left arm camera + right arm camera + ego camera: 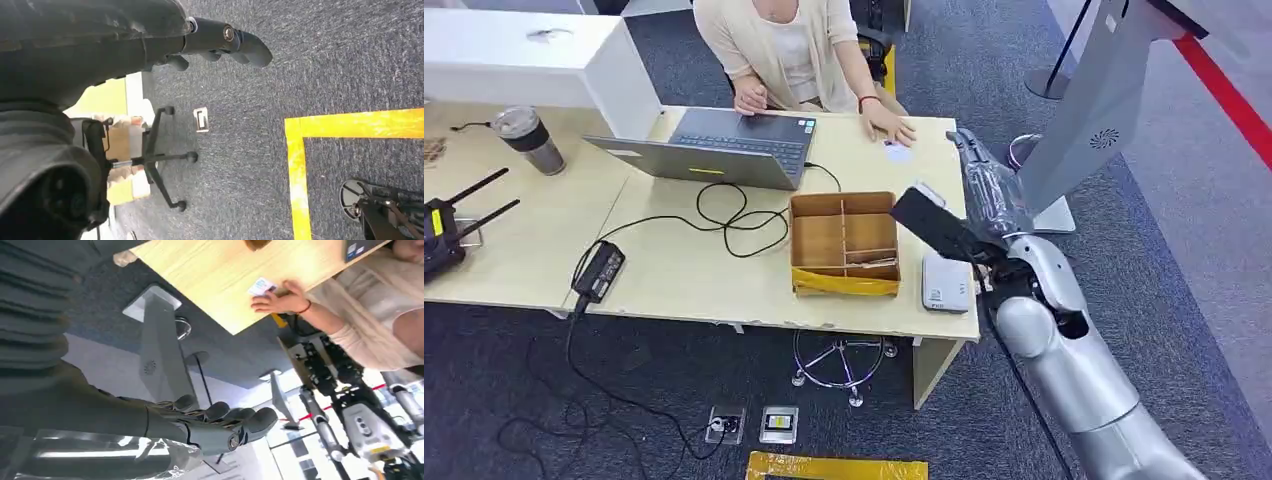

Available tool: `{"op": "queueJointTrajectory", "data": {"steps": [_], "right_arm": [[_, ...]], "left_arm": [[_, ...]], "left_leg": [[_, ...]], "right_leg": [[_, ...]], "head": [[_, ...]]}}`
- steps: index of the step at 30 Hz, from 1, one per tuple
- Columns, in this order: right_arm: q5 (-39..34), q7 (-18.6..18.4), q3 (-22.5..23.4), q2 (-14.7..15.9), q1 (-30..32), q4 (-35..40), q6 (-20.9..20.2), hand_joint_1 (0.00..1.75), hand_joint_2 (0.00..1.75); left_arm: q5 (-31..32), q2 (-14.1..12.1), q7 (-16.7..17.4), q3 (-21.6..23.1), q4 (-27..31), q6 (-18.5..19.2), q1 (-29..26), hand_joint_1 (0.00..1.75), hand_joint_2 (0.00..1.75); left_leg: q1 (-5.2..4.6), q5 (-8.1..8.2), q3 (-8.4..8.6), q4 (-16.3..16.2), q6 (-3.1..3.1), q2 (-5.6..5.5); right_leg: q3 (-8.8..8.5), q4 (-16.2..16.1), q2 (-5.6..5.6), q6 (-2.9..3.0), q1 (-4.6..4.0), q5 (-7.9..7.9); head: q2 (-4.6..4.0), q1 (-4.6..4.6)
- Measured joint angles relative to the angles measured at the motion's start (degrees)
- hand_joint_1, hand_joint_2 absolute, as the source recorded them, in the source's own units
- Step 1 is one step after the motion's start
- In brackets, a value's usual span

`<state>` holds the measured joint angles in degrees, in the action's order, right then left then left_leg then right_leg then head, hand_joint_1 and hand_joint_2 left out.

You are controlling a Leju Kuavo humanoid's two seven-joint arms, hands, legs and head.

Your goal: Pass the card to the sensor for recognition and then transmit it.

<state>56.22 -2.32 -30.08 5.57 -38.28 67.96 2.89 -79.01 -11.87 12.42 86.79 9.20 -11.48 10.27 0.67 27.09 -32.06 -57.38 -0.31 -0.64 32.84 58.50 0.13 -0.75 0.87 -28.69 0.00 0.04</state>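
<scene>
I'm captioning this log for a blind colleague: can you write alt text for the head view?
The robot's silver right hand hovers empty at the wooden table's right end, near a person's hand resting by a small white card. A grey laptop and divided cardboard box sit nearby.

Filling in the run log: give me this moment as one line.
right hand: empty, raised by table edge | left hand: hanging over floor | card: on table under person's hand

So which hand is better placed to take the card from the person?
The right hand: it is raised over the table's edge near the card under the person's hand. The left hand hangs over the floor, away from the table.
</scene>
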Motion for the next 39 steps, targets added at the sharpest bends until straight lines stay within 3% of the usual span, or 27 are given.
{"op": "queueJointTrajectory", "data": {"steps": [10,21,23,28,34,39], "right_arm": [[1.0,0.0,-3.1,0.8,4.9,10.5,0.3,0.0,1.75],[10.1,-1.5,-8.9,0.5,9.6,14.2,5.6,0.0,1.75],[11.0,-1.5,-10.1,-0.1,9.7,13.5,6.5,0.0,1.75],[12.2,-1.3,-11.9,-1.1,9.8,10.0,9.8,0.0,1.75],[18.0,-2.2,-13.2,-2.9,9.5,2.4,18.3,0.0,1.75],[19.4,-2.6,-13.5,-5.3,9.0,-5.4,21.1,0.0,1.75]], "left_arm": [[-0.2,1.2,0.5,0.0,0.0,-0.9,0.0,0.0,0.0],[-0.6,2.6,1.3,-0.1,0.0,-3.7,0.1,0.0,0.0],[-0.6,2.9,1.7,-0.3,0.0,-4.5,0.1,0.0,0.0],[-0.2,5.3,4.0,-0.4,0.0,-10.6,0.1,0.0,0.0],[0.2,7.0,4.4,-0.9,0.0,-10.8,0.1,0.0,0.0],[0.6,7.4,4.4,-1.0,0.0,-10.7,0.1,0.0,0.0]], "left_leg": [[-0.01,0.0,0.01,0.0,0.0,0.0],[0.01,0.01,-0.05,0.0,0.0,-0.01],[0.0,0.0,-0.04,0.0,0.0,-0.01],[-0.01,0.0,-0.07,0.0,0.0,-0.04],[-0.01,0.0,-0.09,0.0,0.0,-0.09],[0.02,0.0,-0.09,0.0,0.0,-0.09]], "right_leg": [[-0.01,0.0,0.0,-0.01,0.01,0.01],[-0.01,0.0,-0.01,0.0,0.0,0.0],[0.0,0.0,-0.01,0.0,0.0,0.0],[-0.02,0.0,-0.02,0.0,0.01,0.0],[-0.02,0.0,-0.04,0.0,0.01,0.0],[0.0,0.0,-0.04,0.0,-0.01,0.0]], "head": [[0.0,0.0],[0.0,0.0],[0.0,0.0],[0.0,0.0],[0.0,0.0],[0.0,-0.02]]}}
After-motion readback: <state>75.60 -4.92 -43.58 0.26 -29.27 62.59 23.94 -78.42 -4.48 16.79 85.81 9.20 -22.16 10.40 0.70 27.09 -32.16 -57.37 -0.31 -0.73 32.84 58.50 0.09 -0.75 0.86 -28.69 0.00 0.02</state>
